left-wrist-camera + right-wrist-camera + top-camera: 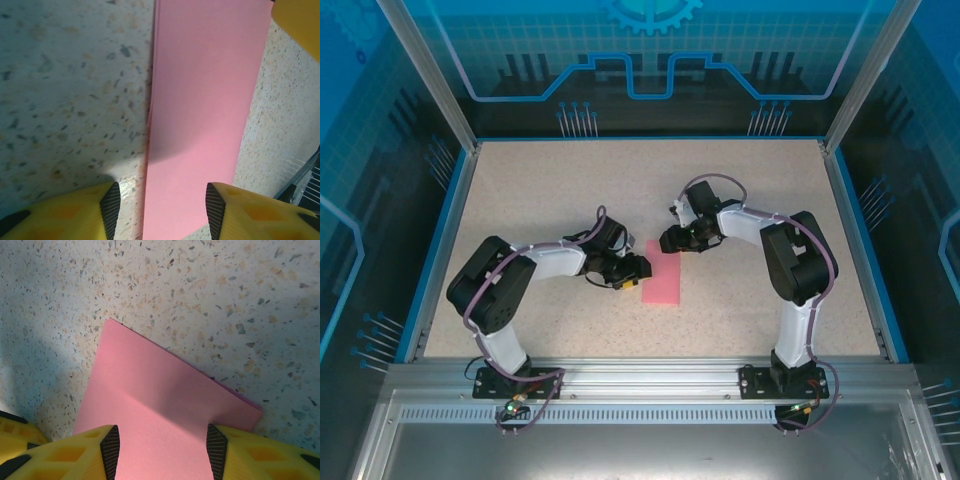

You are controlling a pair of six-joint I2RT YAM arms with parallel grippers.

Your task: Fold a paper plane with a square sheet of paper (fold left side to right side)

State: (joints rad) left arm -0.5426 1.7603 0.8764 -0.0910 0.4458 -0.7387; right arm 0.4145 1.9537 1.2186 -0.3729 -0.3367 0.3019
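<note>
The square sheet of paper [662,272] lies flat mid-tabletop [520,190], already halved into a narrow strip, with my left fingers [111,205] at its 9 o'clock edge and my right fingers [110,447] at 12 o'clock, both half-spread and gripping nothing, and every nose and wing fold outstanding.

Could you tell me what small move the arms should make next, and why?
Probably lower both to press the fold flat: the pink sheet of paper lies folded into a narrow rectangle, a second layer peeking out at one edge, and the left gripper and right gripper stand open over its ends.
</note>
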